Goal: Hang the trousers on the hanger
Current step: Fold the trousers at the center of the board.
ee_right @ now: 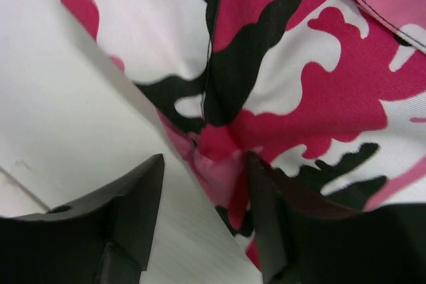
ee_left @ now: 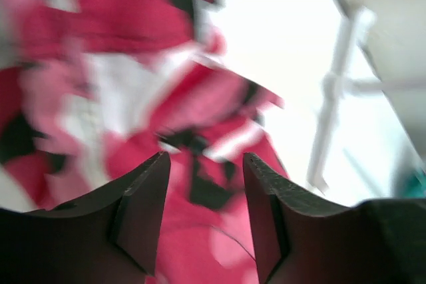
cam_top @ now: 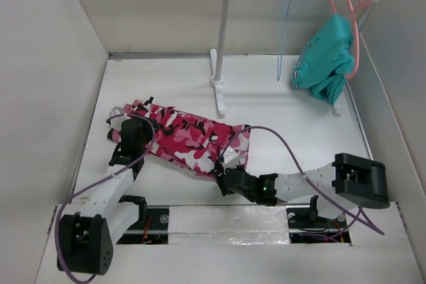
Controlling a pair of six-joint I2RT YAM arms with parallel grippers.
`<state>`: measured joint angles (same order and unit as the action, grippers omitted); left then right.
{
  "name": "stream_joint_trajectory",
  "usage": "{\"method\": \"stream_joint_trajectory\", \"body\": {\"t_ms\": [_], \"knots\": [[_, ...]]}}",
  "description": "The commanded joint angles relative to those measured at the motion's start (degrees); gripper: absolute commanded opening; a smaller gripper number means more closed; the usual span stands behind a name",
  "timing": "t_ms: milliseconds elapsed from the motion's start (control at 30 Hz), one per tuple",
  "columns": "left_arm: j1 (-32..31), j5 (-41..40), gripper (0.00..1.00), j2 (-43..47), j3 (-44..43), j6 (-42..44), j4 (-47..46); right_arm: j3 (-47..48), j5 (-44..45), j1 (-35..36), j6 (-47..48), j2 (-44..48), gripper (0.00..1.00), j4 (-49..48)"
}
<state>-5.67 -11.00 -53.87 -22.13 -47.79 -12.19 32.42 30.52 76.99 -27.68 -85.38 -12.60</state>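
Note:
The trousers, in pink, white and black camouflage, lie crumpled on the white table left of centre. My left gripper hovers over their left end; in the left wrist view its jaws stand open above the blurred cloth. My right gripper sits at the trousers' near right corner. Its jaws are open, straddling a folded edge of the cloth without pinching it. The pale-blue hanger hangs bare on the rail at the back.
A white clothes rack stands at the back of the table, its post blurred in the left wrist view. A coral-pink hanger at the rail's right end carries a teal garment. White walls enclose the table.

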Motion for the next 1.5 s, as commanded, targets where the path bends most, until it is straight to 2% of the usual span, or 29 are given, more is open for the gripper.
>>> {"method": "stream_joint_trajectory", "body": {"t_ms": [0, 67, 100, 167, 200, 233, 267, 333, 400, 433, 467, 533, 567, 667, 800, 833, 900, 933, 967, 1100, 1333, 1367, 1467], "knots": [[-6.4, 2.0, 0.43, 5.3, -2.9, 2.9, 0.3, -0.4, 1.2, 0.6, -0.1, 7.6, 0.67, 6.0], [-13.3, 1.1, 0.41, 5.9, -4.1, 4.5, 2.2, -0.4, 2.0, 0.1, 1.6, 15.2, 0.79, 9.0], [-15.7, -0.3, 0.36, 5.6, -5.0, 5.5, 3.4, -0.4, 2.1, -0.7, 2.1, 17.8, 0.80, 10.0], [-22.8, -2.7, 0.31, 4.7, -5.1, 6.8, 4.5, -1.0, 1.8, -4.6, 3.2, 24.5, 0.78, 11.8], [-25.3, -3.6, 0.28, 4.3, -5.0, 6.7, 5.1, -1.6, 1.4, -6.6, 3.9, 26.3, 0.73, 11.6], [-27.6, -5.1, 0.27, 4.0, -4.9, 6.0, 5.4, -2.3, 0.7, -11.2, 4.6, 27.9, 0.57, 9.9], [-32.0, -6.0, 0.27, 3.6, -4.7, 5.6, 6.1, -2.7, -1.8, -13.8, 6.6, 29.1, 0.22, 9.5], [-36.8, -10.2, 0.29, 3.4, -3.7, 4.5, 7.6, -3.1, -6.1, -21.5, 8.9, 30.7, 0.00, 8.3], [-37.6, -12.5, 0.34, 3.2, -2.8, 3.6, 8.8, -2.7, -10.0, -26.1, 10.5, 29.8, 0.00, 7.7], [-38.4, -13.0, 0.40, 3.0, -2.1, 3.2, 9.3, -2.1, -11.7, -27.8, 11.4, 27.8, 0.04, 7.1], [-38.4, -12.9, 0.42, 2.7, -1.7, 2.9, 9.9, -1.5, -14.0, -30.2, 12.5, 26.6, 0.19, 6.8], [-39.0, -13.4, 0.48, 2.7, 0.3, 2.8, 9.8, 0.8, -15.5, -31.6, 13.2, 23.2, 0.38, 8.0], [-39.0, -14.0, 0.48, 2.7, 1.0, 2.5, 9.7, 1.1, -15.8, -31.6, 14.0, 22.1, 0.52, 7.0], [-39.0, -14.9, 0.49, 2.4, 3.6, 0.9, 8.7, 2.6, -19.4, -34.5, 14.2, 16.6, 0.66, 4.4], [-38.4, -14.8, 0.46, 1.3, 5.2, -1.0, 8.0, 2.2, -21.9, -36.4, 11.9, 10.9, 0.67, -0.7], [-38.4, -14.2, 0.46, 1.2, 5.1, -1.1, 8.1, 1.8, -22.0, -37.6, 11.2, 10.1, 0.66, -1.9], [-37.0, -13.2, 0.45, 1.1, 4.8, -2.0, 9.2, 0.4, -22.2, -39.0, 9.0, 7.9, 0.54, -5.0], [-36.4, -10.8, 0.45, 1.1, 5.3, -2.2, 9.1, -0.2, -22.4, -39.7, 8.4, 7.3, 0.46, -6.1], [-36.4, -9.7, 0.43, 1.3, 5.9, -2.7, 8.8, -0.7, -22.4, -41.2, 7.8, 6.7, 0.25, -8.3], [-35.6, -8.2, 0.35, 4.3, 8.1, -6.3, 11.2, -1.8, -23.8, -44.5, 6.5, 3.7, 0.00, -12.8], [-35.6, -7.5, 0.34, 10.5, 9.9, -7.9, 14.4, -0.4, -24.5, -47.2, 6.9, 0.9, 0.00, -14.2], [-35.6, -7.8, 0.34, 11.0, 9.3, -8.0, 15.6, -0.9, -24.6, -47.2, 7.0, 1.8, 0.17, -13.9], [-35.6, -7.5, 0.33, 13.2, 6.1, -6.1, 17.2, -1.4, -24.9, -45.6, 8.3, 7.5, 0.58, -10.0]]}}
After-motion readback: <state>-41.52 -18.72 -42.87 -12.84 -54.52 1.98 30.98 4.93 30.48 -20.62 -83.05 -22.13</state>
